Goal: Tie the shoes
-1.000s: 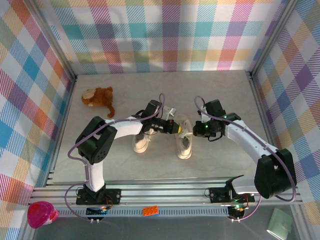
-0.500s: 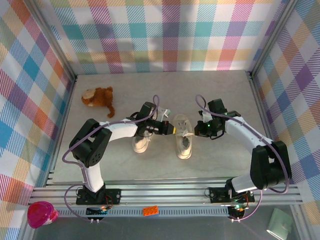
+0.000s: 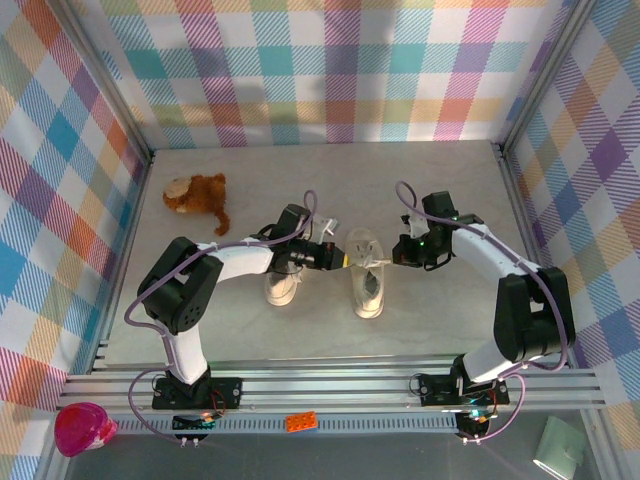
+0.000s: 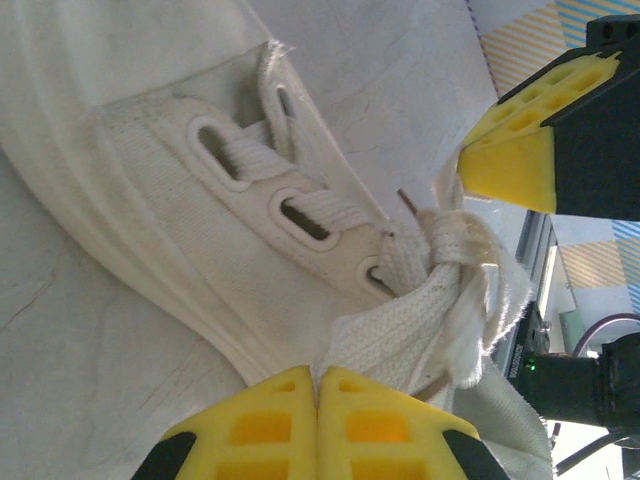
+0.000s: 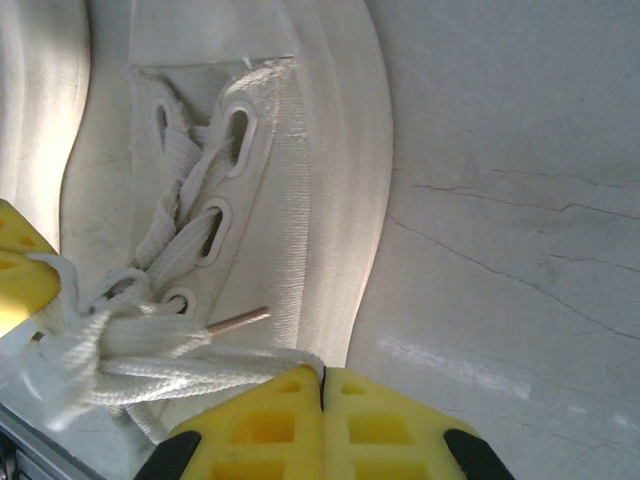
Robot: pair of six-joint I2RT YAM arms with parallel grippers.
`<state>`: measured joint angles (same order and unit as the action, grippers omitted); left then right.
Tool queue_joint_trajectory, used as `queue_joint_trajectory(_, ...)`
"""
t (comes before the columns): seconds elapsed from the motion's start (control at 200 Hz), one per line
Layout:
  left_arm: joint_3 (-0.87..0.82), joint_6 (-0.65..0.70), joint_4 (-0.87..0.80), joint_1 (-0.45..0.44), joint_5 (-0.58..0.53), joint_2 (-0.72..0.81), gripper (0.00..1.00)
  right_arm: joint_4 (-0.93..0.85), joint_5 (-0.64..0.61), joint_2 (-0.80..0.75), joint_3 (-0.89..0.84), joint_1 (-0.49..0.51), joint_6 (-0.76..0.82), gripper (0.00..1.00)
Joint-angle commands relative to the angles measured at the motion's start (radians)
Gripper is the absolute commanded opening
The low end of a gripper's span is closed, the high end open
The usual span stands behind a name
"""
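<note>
Two cream shoes lie side by side mid-table, the left shoe (image 3: 283, 286) and the right shoe (image 3: 367, 278). My left gripper (image 3: 346, 258) is at the right shoe's left side, shut on a white lace (image 4: 400, 325) that runs from the knot (image 4: 455, 238) into its jaws (image 4: 318, 378). On the shoe's right side my right gripper (image 3: 394, 257) is shut on the other lace strand (image 5: 200, 368), which enters its jaws (image 5: 322, 375). Both strands pull outward from the knot (image 5: 112, 322) above the top eyelets. Each wrist view shows the opposite gripper's yellow fingertip.
A brown plush toy (image 3: 197, 193) lies at the back left of the table. The checked walls close in the sides and back, and the aluminium rail (image 3: 330, 383) with the arm bases runs along the near edge.
The two grippers have drawn slightly apart across the right shoe, each still gripping its lace. The right arm's elbow has shifted slightly inward to the left.
</note>
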<state>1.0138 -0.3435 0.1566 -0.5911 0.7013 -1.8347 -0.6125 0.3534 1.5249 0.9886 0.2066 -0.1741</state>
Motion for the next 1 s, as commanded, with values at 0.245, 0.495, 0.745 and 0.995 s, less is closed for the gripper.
queue_joint_trajectory(0.245,-0.043,0.037,-0.030,0.020,-0.019,0.011,0.00,0.037,0.018,0.047,-0.024,-0.030,0.019,0.00)
queue_joint_trajectory(0.495,-0.023,0.058,-0.036,0.017,0.001,0.028,0.20,0.045,0.074,0.036,-0.028,-0.030,0.024,0.05)
queue_joint_trajectory(0.745,0.004,0.123,-0.104,0.028,-0.017,0.087,0.34,-0.013,0.054,-0.049,-0.004,-0.030,0.007,0.39)
queue_joint_trajectory(0.995,-0.022,0.161,-0.040,0.042,0.012,0.130,0.35,-0.013,0.089,-0.119,0.021,-0.026,-0.024,0.41)
